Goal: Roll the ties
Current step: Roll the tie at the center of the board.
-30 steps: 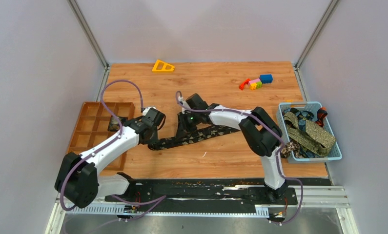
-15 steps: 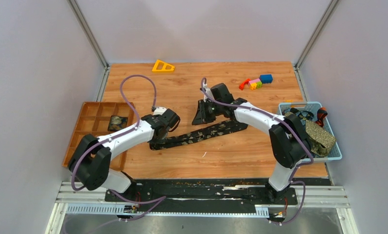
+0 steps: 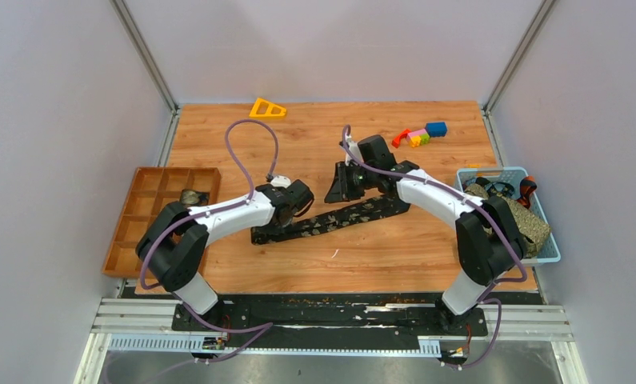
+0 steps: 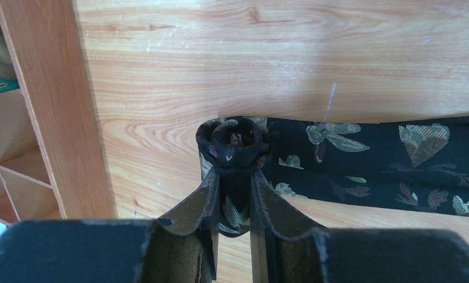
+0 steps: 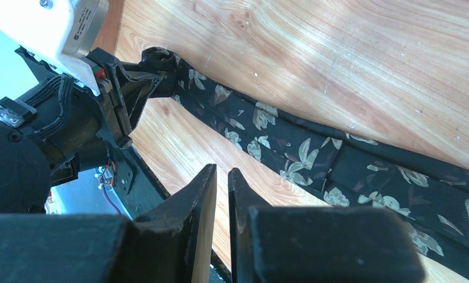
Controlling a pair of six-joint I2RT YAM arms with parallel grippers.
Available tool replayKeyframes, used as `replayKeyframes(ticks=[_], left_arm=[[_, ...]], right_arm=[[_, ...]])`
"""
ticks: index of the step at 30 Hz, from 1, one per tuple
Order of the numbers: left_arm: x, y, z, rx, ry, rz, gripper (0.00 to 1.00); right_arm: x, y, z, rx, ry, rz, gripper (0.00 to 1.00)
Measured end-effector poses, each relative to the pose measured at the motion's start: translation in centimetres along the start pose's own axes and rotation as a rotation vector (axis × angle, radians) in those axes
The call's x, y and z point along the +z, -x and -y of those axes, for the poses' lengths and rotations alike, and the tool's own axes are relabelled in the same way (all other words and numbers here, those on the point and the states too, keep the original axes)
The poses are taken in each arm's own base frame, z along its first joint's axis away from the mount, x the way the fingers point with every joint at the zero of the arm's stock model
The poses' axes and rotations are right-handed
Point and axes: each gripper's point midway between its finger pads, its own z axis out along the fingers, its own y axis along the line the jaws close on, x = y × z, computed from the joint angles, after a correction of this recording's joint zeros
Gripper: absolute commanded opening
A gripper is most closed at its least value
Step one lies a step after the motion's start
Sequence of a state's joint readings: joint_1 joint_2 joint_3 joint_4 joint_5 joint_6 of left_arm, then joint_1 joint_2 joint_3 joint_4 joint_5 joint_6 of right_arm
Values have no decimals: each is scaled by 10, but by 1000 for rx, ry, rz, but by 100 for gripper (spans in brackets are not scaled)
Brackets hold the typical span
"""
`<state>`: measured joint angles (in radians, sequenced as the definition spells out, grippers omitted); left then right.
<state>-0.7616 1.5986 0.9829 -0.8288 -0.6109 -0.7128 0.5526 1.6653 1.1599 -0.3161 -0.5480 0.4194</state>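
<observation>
The tie [image 4: 361,156] I'm on is black with olive-tan leaf prints. The table [image 3: 314,136] is warm orange wood grain, the tray [image 3: 162,170] a browner orange, the basket [image 3: 516,259] pale blue.

- Left arm [image 3: 226,214]: base at near-left, elbow folded close to base, forearm stretched right and slightly away toward table centre.
- Left wrist bent down, left gripper [image 4: 235,177] low at the table surface.
- Left gripper fingers [image 4: 199,203] clamped on the rolled end of the black tie [image 4: 350,153], with the roll sitting just past the tips.
- Right arm [image 3: 434,196]: base at near-right, elbow raised at the right side, forearm reaching far and left.
- Right gripper [image 5: 222,177] points left and down, hanging above the table.
- Right fingers almost together, only a thin slit between them, nothing in it.
- The grippers are apart from each other.
</observation>
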Motion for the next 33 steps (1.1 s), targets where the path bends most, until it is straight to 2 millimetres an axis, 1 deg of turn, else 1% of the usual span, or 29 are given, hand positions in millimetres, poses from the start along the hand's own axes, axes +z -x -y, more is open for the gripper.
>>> replayKeyframes(ticks=[4,7,17,25,29,33], left_arm=[[-1,3,9,14,-5,4,31],[-1,2,15,27,-10,5,38],[-4,2,36,13,-96,-12,49],[-8,7,58,-14,-203,-7,50],[-9,8,61,-20,-227,6,50],[-11,9,60,-26,-241,21,55]], right_arm=[[-1,-2,2,2,-5,-7,15],[-1,-2,3,3,-8,-8,15],[-1,-6,6,13,-14,-18,15],[0,-7,6,17,-15,-21,14],[3,-10,6,19,-15,-32,14],[11,-16,7,25,-22,-55,14]])
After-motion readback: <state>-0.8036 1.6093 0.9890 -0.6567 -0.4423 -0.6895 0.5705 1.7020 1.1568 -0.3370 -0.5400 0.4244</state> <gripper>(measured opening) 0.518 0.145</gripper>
